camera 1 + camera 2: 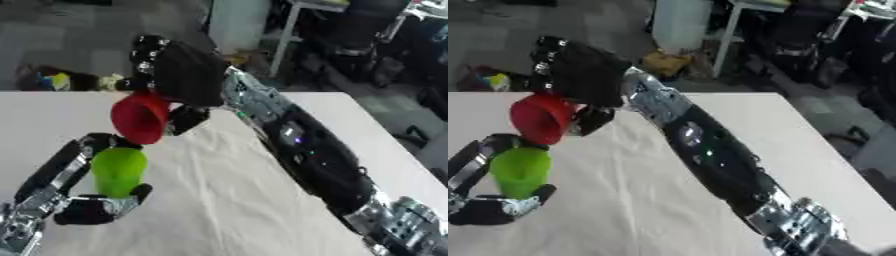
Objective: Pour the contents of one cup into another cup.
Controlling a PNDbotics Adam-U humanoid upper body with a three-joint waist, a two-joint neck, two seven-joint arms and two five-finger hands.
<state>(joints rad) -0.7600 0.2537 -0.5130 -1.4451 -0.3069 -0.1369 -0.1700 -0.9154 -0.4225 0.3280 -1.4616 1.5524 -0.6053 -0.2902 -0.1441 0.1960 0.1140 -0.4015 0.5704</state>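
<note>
Red cup (140, 117) gripped by right robot hand (184, 75), tipped over green cup (118, 171) clasped by left robot hand (92, 207). Risk judged: spill onto counter (227, 200) if mouths misaligned.

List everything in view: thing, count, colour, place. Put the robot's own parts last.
red cup: one, red, tipped on its side with its mouth down over the green cup, held above the table's left part.
green cup: one, green, upright, just below the red cup near the left edge.
table: one, covered in a wrinkled white cloth, filling the lower view.
background clutter: several dark and white furnishings on the floor beyond the table, too blurred to name.
left hand: one, black and silver, lower left, fingers curled round the green cup.
right hand: one, black, upper middle, arm coming in from the lower right, curled round the red cup.
</note>
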